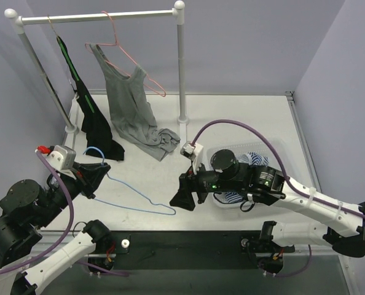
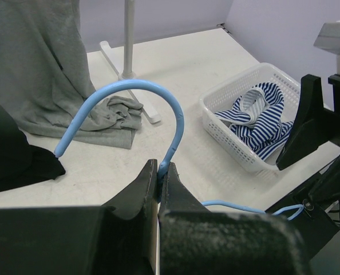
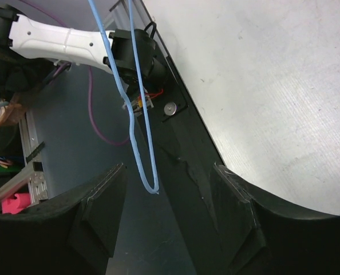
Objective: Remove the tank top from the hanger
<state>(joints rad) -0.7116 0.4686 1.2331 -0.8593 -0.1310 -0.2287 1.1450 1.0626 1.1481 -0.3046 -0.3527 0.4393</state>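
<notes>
A bare blue wire hanger (image 1: 128, 192) hangs over the table's front left. My left gripper (image 1: 94, 176) is shut on its neck just below the hook (image 2: 137, 86). The hanger's far end loop (image 3: 149, 184) lies between the fingers of my right gripper (image 3: 167, 192), which is open and touches nothing. A blue-and-white striped tank top (image 1: 254, 159) lies crumpled in the white basket (image 1: 276, 145). A grey tank top (image 1: 131, 108) hangs from a pink hanger (image 1: 125, 53) on the rail, its hem pooled on the table.
A white clothes rail (image 1: 96, 16) stands at the back, its right post (image 1: 182, 74) near the grey hem. A black garment (image 1: 94, 118) hangs on the rail's left. The basket (image 2: 229, 136) sits at the right, by the right arm.
</notes>
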